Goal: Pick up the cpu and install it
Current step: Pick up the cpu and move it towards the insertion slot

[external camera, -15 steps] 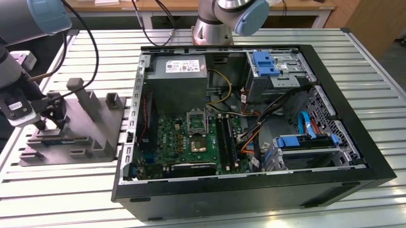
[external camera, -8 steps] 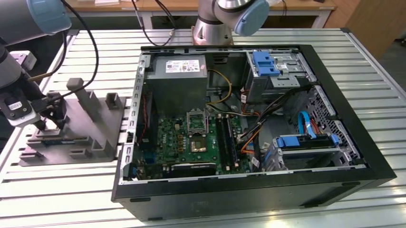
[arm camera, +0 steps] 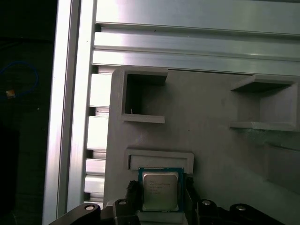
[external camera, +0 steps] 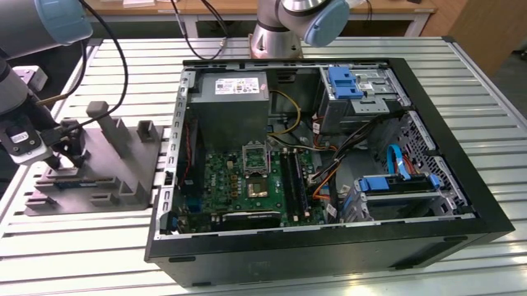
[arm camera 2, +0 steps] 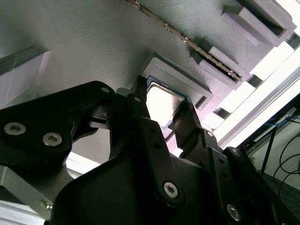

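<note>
In the exterior view, the gripper (external camera: 70, 161) is down over the grey fixture (external camera: 123, 179). The fixture sits on the slatted tabletop (external camera: 82, 246) at about nine o'clock from the open computer case (external camera: 461, 203), on the exterior view's left. The motherboard (external camera: 239, 185) lies well apart from it inside the case. The chip shows between the fingers from this side.

In the second wrist view, the cpu (arm camera 2: 161, 99) lies flat in a shallow square pocket (arm camera 2: 190, 86) of the fixture (arm camera 2: 93, 42). The gripper (arm camera 2: 162, 108) straddles it, with one of the jaws at each of two opposite edges. They look drawn in narrow against the chip, so I judge the grasp made, or as good as made.

In the first wrist view, the cpu (arm camera: 160, 190) shows its metal top squarely, seated in the fixture (arm camera: 211, 154). The gripper (arm camera: 161, 196) is centred on it, and no gap shows on either side.

To do this step well, I would keep the hold on the edges only, with light and equal pressure on both sides. The jaws should stay parallel to the pocket walls. A skewed or off-centre grip would probably tilt the thin chip and wedge a corner against the pocket rim, so the chip should sit level before any load comes on it.
</note>
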{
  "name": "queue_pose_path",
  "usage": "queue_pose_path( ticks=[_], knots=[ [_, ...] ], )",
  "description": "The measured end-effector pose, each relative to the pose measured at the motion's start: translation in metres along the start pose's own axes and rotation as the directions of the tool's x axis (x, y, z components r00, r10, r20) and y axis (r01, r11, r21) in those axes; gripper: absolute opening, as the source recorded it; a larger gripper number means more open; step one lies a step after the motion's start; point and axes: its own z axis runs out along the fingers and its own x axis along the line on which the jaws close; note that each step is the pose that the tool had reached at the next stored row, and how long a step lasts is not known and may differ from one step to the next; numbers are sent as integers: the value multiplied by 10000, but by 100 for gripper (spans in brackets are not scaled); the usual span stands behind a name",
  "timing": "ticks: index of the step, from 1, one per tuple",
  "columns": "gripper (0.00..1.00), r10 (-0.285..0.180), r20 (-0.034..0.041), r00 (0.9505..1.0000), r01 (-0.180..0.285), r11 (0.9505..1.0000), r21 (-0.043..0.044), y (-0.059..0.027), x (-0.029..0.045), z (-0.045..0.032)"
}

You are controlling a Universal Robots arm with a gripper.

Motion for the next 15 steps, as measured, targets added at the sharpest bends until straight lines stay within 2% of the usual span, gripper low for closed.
queue_pose_path(
  ticks=[1, 7, 15],
  knots=[
    [47, 0, 1, 10000, 0, 10000, 0, 0, 0, 0],
    [47, 1, -2, 10000, -1, 10000, 1, 1, 1, -24],
    [47, 0, 0, 10000, 0, 10000, 2, 3, 0, -119]
  ],
)
